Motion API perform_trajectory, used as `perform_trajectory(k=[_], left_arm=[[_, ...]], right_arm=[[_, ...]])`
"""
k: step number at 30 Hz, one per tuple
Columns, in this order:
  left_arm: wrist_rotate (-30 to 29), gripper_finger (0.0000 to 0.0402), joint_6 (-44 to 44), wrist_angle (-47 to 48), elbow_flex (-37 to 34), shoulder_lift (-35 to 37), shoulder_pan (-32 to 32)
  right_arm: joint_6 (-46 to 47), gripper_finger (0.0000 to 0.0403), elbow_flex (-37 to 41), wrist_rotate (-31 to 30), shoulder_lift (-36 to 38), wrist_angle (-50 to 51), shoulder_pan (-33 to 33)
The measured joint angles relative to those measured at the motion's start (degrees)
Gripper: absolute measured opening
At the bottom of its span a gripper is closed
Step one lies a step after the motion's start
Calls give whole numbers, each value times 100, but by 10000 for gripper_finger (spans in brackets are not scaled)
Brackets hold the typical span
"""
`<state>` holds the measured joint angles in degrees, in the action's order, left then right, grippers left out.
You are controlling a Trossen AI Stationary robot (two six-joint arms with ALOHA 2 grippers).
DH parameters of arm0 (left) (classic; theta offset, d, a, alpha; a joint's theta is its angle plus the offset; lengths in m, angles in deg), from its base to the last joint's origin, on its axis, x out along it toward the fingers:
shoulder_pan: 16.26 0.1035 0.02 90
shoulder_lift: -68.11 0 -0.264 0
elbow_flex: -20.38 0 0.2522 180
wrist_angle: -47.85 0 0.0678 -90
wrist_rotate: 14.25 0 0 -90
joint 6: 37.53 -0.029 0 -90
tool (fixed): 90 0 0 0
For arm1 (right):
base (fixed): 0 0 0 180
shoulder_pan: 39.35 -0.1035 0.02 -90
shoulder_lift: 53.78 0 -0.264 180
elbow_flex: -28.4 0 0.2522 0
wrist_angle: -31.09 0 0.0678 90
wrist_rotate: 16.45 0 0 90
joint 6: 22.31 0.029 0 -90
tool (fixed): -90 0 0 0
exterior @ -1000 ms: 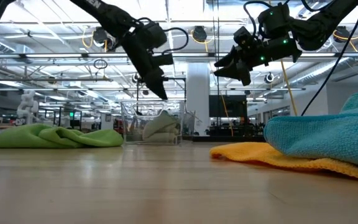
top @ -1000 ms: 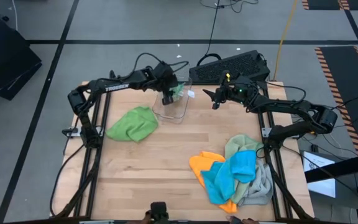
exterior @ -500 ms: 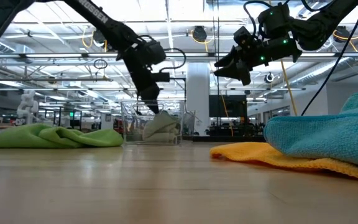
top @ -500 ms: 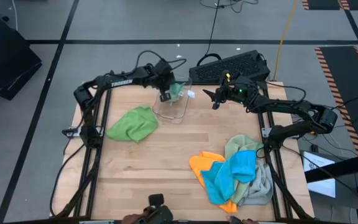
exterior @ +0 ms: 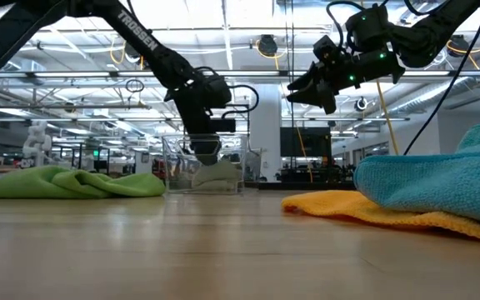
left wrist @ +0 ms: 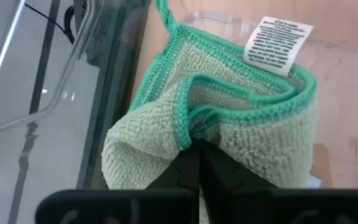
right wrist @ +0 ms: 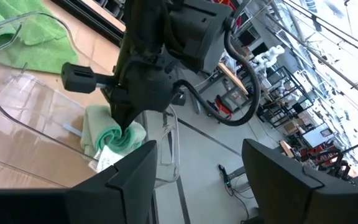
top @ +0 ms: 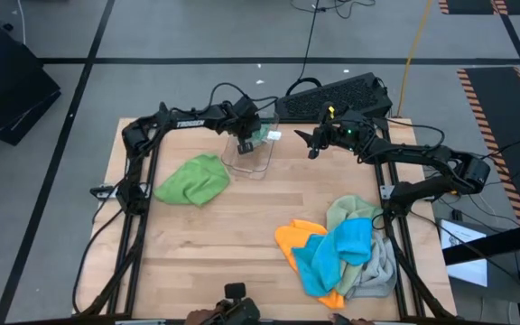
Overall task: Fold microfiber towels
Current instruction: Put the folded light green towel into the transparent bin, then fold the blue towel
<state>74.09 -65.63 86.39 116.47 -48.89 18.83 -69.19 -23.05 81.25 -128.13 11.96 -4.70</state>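
A folded sage green towel (left wrist: 241, 99) with a white label (left wrist: 278, 43) lies on the floor of the clear plastic bin (top: 262, 164) at the table's far middle. My left gripper (left wrist: 197, 149) is shut and reaches down into the bin onto this towel (right wrist: 112, 140). My right gripper (top: 307, 144) hangs open in the air to the right of the bin, level, holding nothing. A bright green towel (top: 192, 179) lies crumpled left of the bin. Orange (top: 289, 238), blue (top: 337, 253) and grey (top: 379, 271) towels lie heaped at the near right. My left gripper meets the sage towel with the tips of its shut fingers (left wrist: 190, 163) at the rolled fold on the towel's upper side (left wrist: 194, 134). The fingers come slanting down from the table's left. The towel stays folded on the bin's floor.
A black case (top: 337, 95) sits beyond the table's far edge. The bin's clear walls (exterior: 173, 162) stand around the left gripper. Bare wood (top: 242, 235) lies between the bright green towel and the heap.
My left gripper has gone down into the bin, from above its rim onto the folded sage towel. The towel has stayed in place. My right arm has kept still.
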Motion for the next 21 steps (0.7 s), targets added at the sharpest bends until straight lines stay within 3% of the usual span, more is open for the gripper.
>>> perform_trajectory(k=[4,9,14,21], left_arm=[[-3,40,79,113,-11,348,-101],[-36,107,353,365,-9,1033,-338],[-627,168,959,727,-4,1783,-663],[-650,185,2104,1404,-247,2561,-1670]], right_arm=[[344,226,0,-5,0,108,-41],[1097,226,0,-16,0,228,-311],[2152,226,-2,-38,0,484,-728],[3427,226,0,-37,-2,1389,-1588]])
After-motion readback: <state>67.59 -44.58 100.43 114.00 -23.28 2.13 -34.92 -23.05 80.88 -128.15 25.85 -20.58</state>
